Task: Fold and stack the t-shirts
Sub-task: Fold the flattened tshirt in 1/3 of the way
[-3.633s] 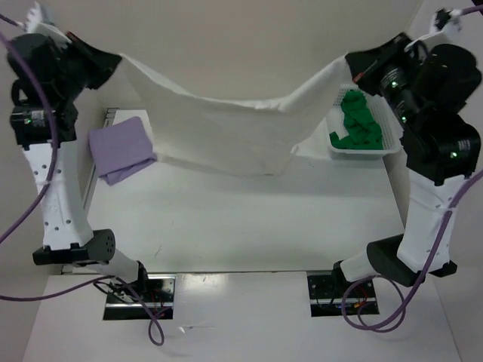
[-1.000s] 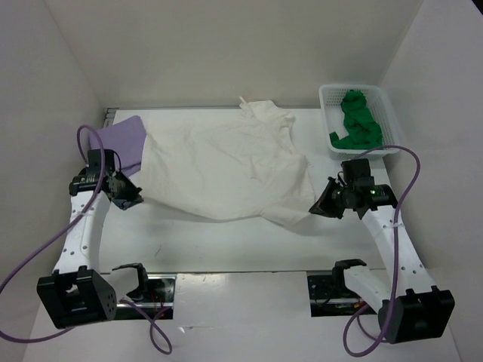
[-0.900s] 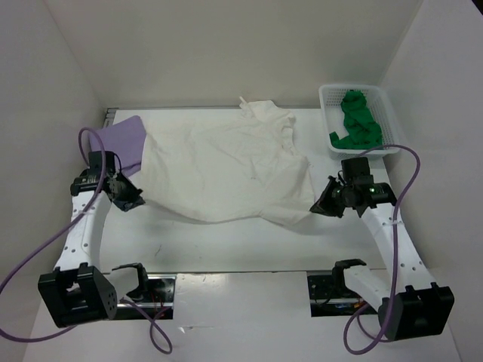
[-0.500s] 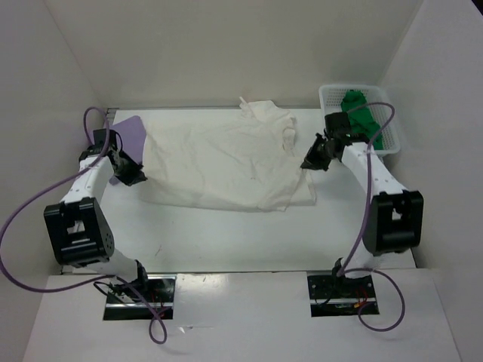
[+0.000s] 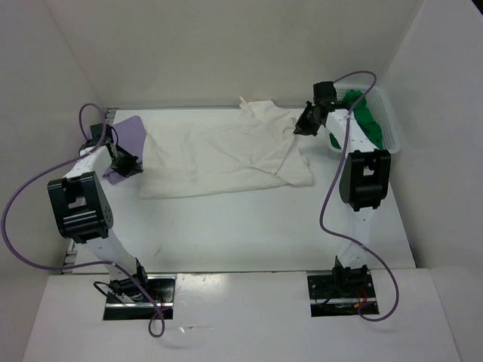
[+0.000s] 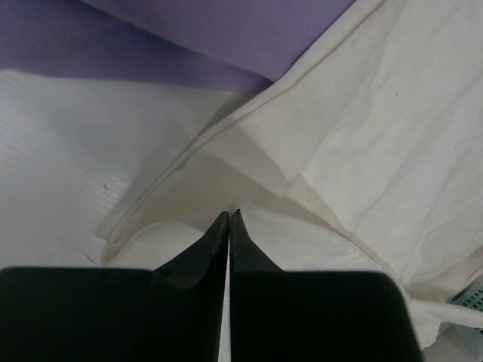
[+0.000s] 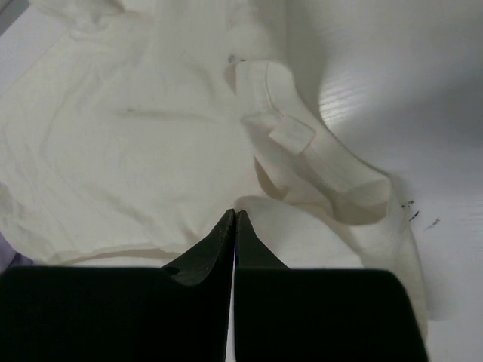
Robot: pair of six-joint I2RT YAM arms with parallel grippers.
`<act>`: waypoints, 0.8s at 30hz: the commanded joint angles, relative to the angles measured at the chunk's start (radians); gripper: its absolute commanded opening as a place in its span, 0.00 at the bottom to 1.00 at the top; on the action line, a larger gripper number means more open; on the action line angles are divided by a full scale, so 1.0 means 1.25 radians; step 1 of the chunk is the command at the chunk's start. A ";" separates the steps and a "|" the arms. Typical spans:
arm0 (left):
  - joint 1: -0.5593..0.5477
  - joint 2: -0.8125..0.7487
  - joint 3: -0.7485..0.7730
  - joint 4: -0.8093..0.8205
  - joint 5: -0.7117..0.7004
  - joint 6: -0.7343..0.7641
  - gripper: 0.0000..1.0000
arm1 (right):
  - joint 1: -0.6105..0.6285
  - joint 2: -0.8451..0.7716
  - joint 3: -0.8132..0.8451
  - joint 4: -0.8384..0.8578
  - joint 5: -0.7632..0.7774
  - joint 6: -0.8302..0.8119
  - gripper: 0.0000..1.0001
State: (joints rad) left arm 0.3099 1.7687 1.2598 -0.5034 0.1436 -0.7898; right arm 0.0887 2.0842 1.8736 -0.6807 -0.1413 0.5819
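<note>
Left hand [image 5: 129,167] and right hand [image 5: 299,130] pinch cream t-shirt [image 5: 226,154].

A white worktop [image 5: 226,226] lies inside a plain white enclosure. A back wall [image 5: 226,53] rises beyond its far edge, and a left wall [image 5: 34,90] and a right wall [image 5: 445,151] close in the sides. A thin metal strip [image 5: 181,108] runs where the worktop meets the back wall. A white ledge [image 5: 241,317] spans the near side. The light is soft and even, with faint shadows gathering in the corners
</note>
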 commanded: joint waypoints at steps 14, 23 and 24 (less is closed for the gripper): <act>0.038 -0.201 -0.117 0.054 0.029 0.021 0.53 | -0.006 -0.189 -0.199 0.144 0.055 0.012 0.47; 0.086 -0.215 -0.343 0.109 0.149 0.002 0.50 | -0.015 -0.378 -0.647 0.223 0.106 0.062 0.14; 0.086 -0.199 -0.334 0.109 0.157 0.002 0.50 | -0.015 -0.362 -0.647 0.223 0.113 0.062 0.23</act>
State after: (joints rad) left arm 0.4011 1.4815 0.8375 -0.4168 0.2779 -0.7891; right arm 0.0776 1.5757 1.1110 -0.4717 -0.0578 0.6502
